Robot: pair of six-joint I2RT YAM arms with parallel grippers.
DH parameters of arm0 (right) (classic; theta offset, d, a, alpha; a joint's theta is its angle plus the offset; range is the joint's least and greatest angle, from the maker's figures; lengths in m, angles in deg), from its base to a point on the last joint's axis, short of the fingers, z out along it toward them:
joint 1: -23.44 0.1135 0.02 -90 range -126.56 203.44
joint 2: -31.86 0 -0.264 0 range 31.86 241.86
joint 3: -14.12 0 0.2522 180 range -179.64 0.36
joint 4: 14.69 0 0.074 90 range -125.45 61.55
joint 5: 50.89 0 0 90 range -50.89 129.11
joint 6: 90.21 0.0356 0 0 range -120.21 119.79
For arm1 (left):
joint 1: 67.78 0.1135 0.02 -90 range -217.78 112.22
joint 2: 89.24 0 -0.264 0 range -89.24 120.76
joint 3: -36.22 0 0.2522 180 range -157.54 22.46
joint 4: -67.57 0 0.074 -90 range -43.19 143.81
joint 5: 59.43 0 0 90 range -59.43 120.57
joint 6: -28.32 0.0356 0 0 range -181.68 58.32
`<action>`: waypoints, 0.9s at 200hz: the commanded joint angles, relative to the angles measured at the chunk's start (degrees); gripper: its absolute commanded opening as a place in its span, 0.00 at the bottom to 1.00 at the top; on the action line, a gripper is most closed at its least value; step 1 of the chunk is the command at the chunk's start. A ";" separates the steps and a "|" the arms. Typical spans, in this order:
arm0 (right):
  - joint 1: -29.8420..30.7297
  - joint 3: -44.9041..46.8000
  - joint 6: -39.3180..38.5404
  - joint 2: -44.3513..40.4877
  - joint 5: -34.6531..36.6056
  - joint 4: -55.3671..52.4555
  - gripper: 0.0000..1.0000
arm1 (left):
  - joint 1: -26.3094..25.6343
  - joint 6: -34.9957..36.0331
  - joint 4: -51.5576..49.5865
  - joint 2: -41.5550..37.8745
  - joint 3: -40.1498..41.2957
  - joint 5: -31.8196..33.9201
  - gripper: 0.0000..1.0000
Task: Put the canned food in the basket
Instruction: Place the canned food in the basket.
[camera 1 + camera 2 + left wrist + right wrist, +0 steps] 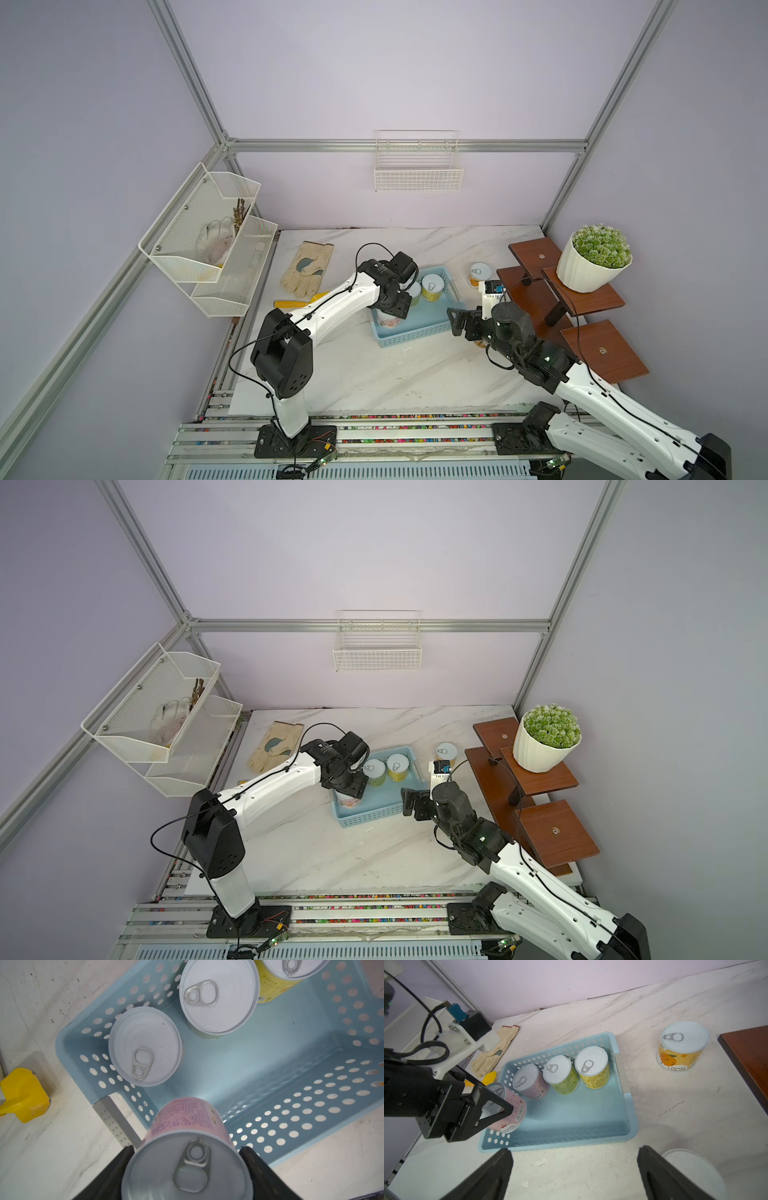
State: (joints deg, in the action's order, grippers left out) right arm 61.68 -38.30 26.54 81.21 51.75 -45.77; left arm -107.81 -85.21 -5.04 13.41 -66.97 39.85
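A pink can [512,1113] is gripped by its sides between the left fingers [257,1169], which are clenched on it. It is held tilted, low over the front corner of the basket [581,1118] nearest the left arm. Whether its base touches the basket floor cannot be told. Three more cans are stood upright in a row along the basket's back wall: a second pink can [529,1082], a green can [560,1074] and a yellow can [592,1067]. An orange can [683,1047] is left on the surface [664,1105], well apart from the basket. A pale round lid [691,1167], probably a sixth can, is seen just beside the right fingers [494,1176], which are spread wide and empty near the basket's front wall.

Several risks can be judged from this. If the pink can were released while tilted, it could be toppled and rolled across the floor, or caught on the rim and dropped outside. The second pink can stands near and could be knocked during lowering. The light basket could be shoved if a finger were pressed against its wall. The arms could be brought into collision if the right fingers were advanced over the basket too soon.
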 commanded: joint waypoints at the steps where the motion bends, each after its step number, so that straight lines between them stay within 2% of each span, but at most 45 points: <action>1: -0.40 1.04 0.75 -0.46 1.64 -0.34 1.00 | -0.39 -2.00 4.33 -3.06 0.08 1.86 0.64; 101: -0.56 1.82 1.51 -0.41 2.47 -0.04 1.00 | -0.48 -3.62 8.82 0.32 4.65 1.41 0.62; 180: -0.63 2.40 1.81 -0.80 2.47 0.01 1.00 | -0.49 -4.50 11.36 3.20 7.30 2.00 0.66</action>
State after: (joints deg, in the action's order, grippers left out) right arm 61.33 -36.33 27.87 81.21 53.41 -46.06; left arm -108.01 -88.36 3.49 16.32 -59.61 40.35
